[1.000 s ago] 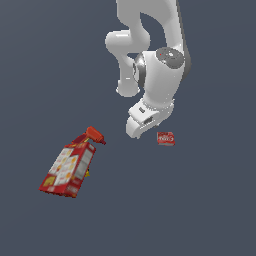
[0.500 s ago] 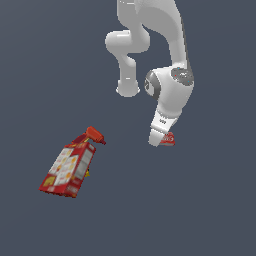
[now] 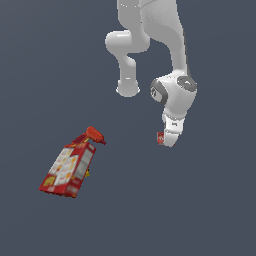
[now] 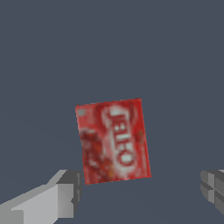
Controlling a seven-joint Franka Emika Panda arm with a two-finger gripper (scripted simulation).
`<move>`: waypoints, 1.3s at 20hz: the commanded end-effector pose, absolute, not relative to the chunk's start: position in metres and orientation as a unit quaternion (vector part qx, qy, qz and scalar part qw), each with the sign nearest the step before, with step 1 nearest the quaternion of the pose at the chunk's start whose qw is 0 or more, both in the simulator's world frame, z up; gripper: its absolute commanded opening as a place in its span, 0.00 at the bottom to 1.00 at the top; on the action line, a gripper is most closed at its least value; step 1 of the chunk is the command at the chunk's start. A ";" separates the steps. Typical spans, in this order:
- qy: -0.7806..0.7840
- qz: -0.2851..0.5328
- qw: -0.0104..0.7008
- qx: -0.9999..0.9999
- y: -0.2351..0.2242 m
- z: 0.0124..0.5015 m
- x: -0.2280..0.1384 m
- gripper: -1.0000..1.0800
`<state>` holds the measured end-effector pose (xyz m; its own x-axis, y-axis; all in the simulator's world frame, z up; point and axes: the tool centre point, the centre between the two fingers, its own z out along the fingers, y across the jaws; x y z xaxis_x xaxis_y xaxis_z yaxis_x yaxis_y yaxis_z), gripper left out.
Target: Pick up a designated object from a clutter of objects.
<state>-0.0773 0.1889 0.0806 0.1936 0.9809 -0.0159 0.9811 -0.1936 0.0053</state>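
The small flat red box (image 4: 113, 141) with a white logo lies flat on the grey floor, seen from straight above in the wrist view. In the exterior view only its edge (image 3: 160, 138) shows beside my hand. My gripper (image 4: 142, 192) hovers above the box, open and empty, with one fingertip (image 4: 65, 192) on each side of the box's width. In the exterior view the gripper (image 3: 170, 141) points down and mostly covers the box.
A large red, yellow and white carton (image 3: 67, 169) lies at the exterior view's left, with a red-capped bottle (image 3: 94, 134) against its far end. The arm's base (image 3: 128, 89) stands behind.
My hand has swung to the exterior view's right and come down over the small red box, which it now mostly covers. The carton and bottle have not moved.
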 end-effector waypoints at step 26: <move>0.680 0.000 0.000 0.733 0.205 0.020 -0.093 0.96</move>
<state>-0.0935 0.2054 0.0237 0.0745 0.9972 -0.0009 0.9972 -0.0745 -0.0012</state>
